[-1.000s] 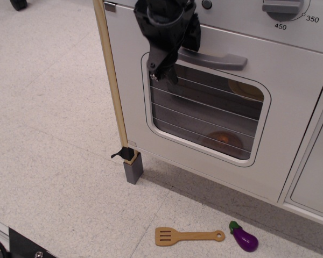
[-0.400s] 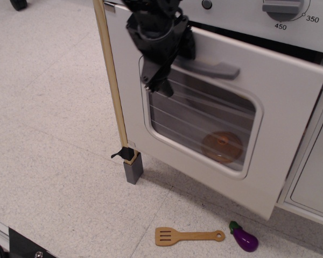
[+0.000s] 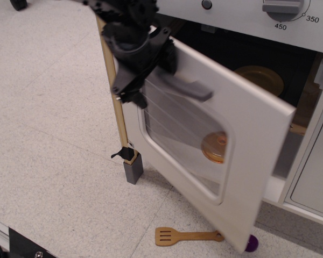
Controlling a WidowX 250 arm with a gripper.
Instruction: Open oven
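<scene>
Oven: big white toy oven fills the right of the view, door swung well open sideways, dark interior showing above its top edge.
Door window: rounded pane crossed by thin wires, an orange round shape seen through it.
Handle: grey bar near the door's top, blurred.
Gripper: black, at the handle's left end against the door's upper left corner; blur hides the fingers, so I cannot tell if it's clamped or loose.
Dial: marked 450 and 350, top right.
Inside: a gold plate on the shelf.
Floor: wooden spatula under the door's lower corner, a purple bit of eggplant peeking out beside it.
</scene>
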